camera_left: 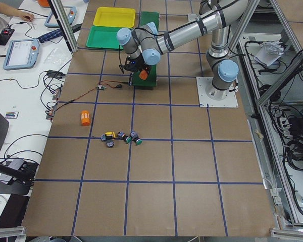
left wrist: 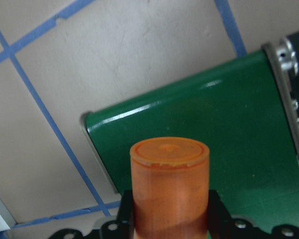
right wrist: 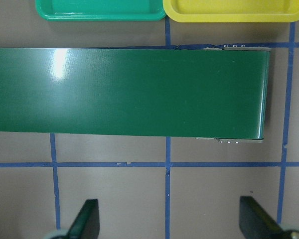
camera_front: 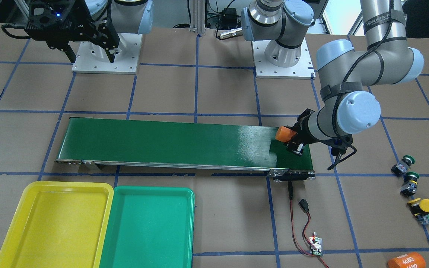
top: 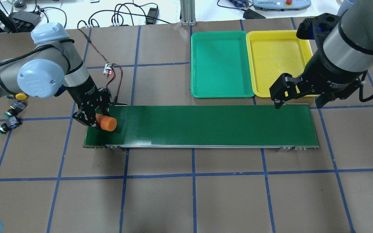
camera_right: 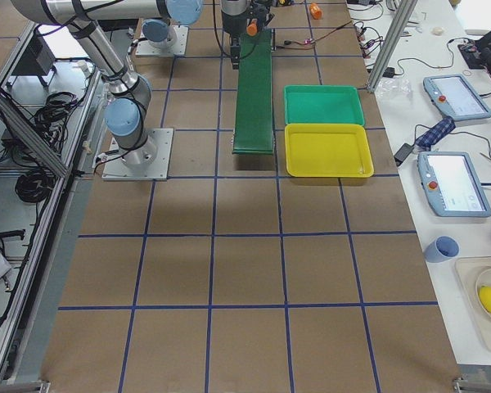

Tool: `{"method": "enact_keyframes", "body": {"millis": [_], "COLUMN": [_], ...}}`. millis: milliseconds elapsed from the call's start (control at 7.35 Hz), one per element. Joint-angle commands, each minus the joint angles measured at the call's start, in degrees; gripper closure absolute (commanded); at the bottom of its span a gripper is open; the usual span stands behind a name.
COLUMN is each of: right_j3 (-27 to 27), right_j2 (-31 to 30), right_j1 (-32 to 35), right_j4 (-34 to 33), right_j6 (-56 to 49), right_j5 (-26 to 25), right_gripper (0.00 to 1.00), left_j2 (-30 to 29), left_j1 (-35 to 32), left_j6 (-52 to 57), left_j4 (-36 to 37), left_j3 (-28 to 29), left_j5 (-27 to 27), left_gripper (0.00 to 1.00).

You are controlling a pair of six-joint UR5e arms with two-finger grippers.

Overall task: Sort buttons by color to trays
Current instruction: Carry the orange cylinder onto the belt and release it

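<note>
Near buttons [camera_front: 409, 185], front-cam only: 4680 mark [camera_front: 407, 259]

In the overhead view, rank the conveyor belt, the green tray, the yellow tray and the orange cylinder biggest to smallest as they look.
1. conveyor belt
2. green tray and yellow tray: look alike; the right arm partly covers the yellow one, so unranked
3. orange cylinder
</note>
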Motion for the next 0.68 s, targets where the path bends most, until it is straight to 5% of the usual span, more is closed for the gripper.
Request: {"method": "enact_keyframes", "body": {"millis": [0,272,545], "right_j3": [0.0,0.1,0.1], "right_j2": [0.0,0.0,0.0], "right_j1": [-0.1,0.0,0.0], "right_j4": [-0.1,-0.1,0.0], "right_j6": [0.0,0.0,0.0], "right_j5": [0.0,0.1,0.1], "right_gripper": [0.0,0.0,0.0], "left_j2": [-0.4,-0.3,-2.5], "left_j1": [-0.5,0.1,4.6], "left_j6": [-0.4,3.4,22.8], "left_j4": [0.1,3.5,3.0], "left_j3": [-0.1,3.4,11.1], "left_j5": [0.0,-0.5,0.2], "left_gripper": [0.11,0.0,0.0]}}
